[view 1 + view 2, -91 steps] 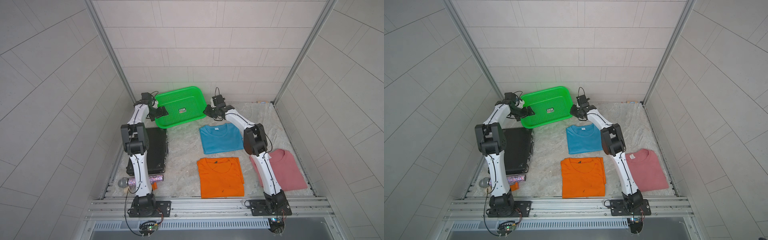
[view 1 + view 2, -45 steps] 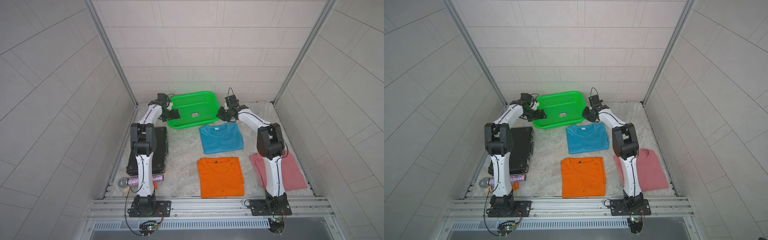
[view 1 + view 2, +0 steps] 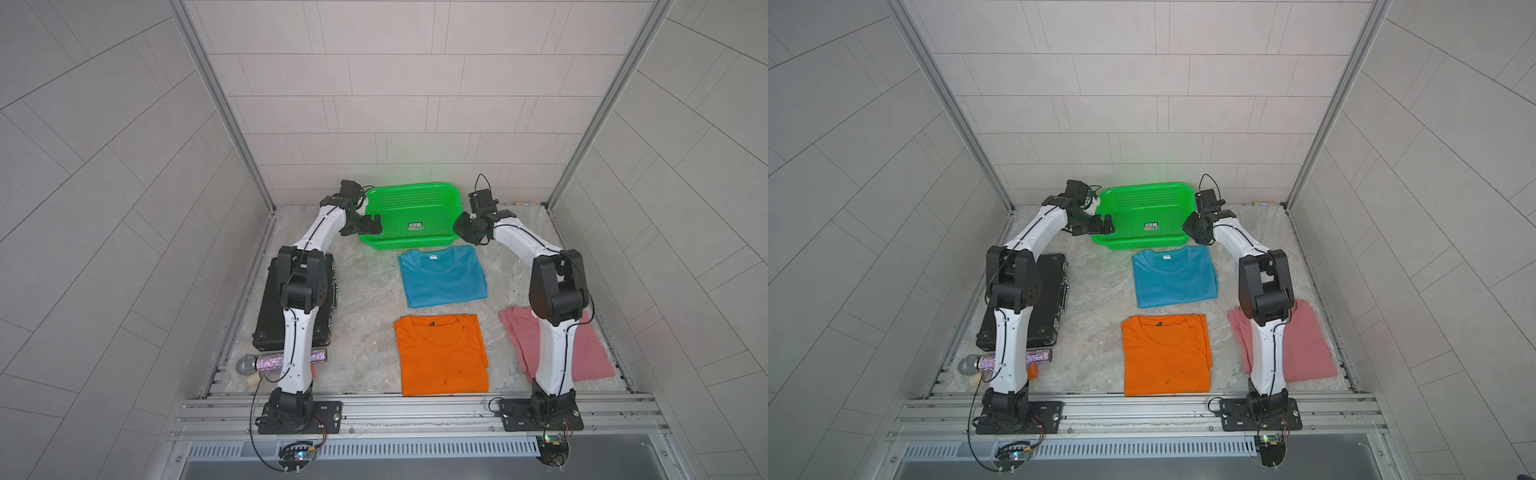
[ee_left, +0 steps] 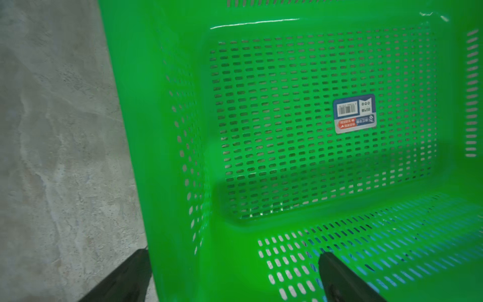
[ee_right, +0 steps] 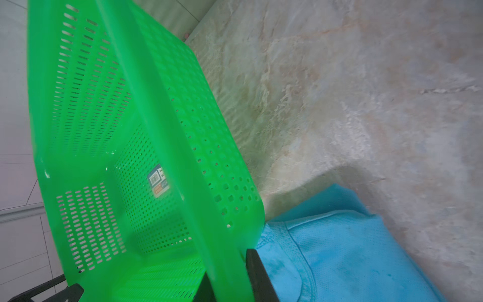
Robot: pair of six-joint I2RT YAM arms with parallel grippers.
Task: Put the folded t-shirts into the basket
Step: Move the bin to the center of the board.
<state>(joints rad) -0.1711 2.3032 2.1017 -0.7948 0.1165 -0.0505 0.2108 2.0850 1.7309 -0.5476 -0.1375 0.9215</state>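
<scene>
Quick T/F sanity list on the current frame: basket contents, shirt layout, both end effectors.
1. The basket holds no t-shirt. True.
2. The orange t-shirt lies right against the basket's front edge. False: the blue t-shirt is there. The orange one lies in front of the blue, nearer the arm bases.
3. The right end effector is clamped on the basket's side wall. True.
4. The left end effector is shut on the basket. False: its jaws stand open and straddle the wall without gripping it.
5. In both top views the right arm hides part of the pink t-shirt. True.
</scene>
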